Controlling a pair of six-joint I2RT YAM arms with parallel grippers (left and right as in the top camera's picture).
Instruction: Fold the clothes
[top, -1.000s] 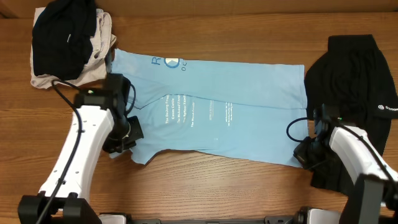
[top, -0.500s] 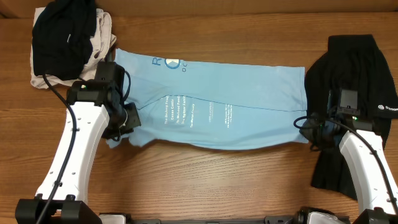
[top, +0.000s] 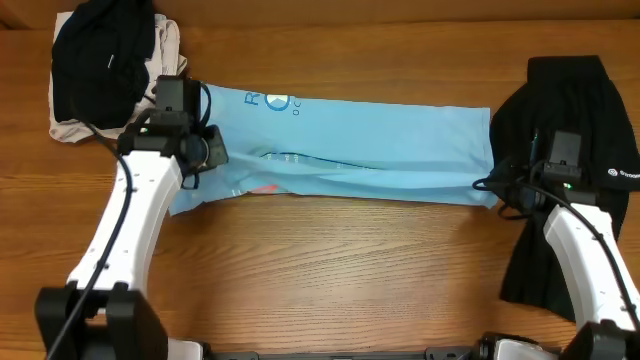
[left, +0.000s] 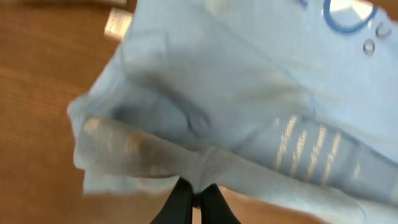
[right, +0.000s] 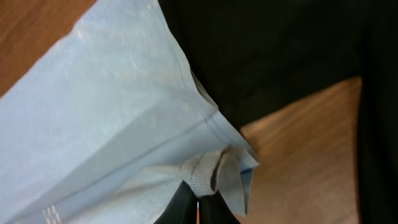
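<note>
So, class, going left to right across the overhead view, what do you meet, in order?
Pile of black and beige clothes → left gripper, pinching the shirt's left end → light blue T-shirt → right gripper, pinching its right end → black garment.

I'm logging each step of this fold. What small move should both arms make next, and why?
Probably carry the pinched near edge toward the far edge and lay it down. The left gripper and right gripper are shut on the blue shirt, which is folded only partway over.
</note>
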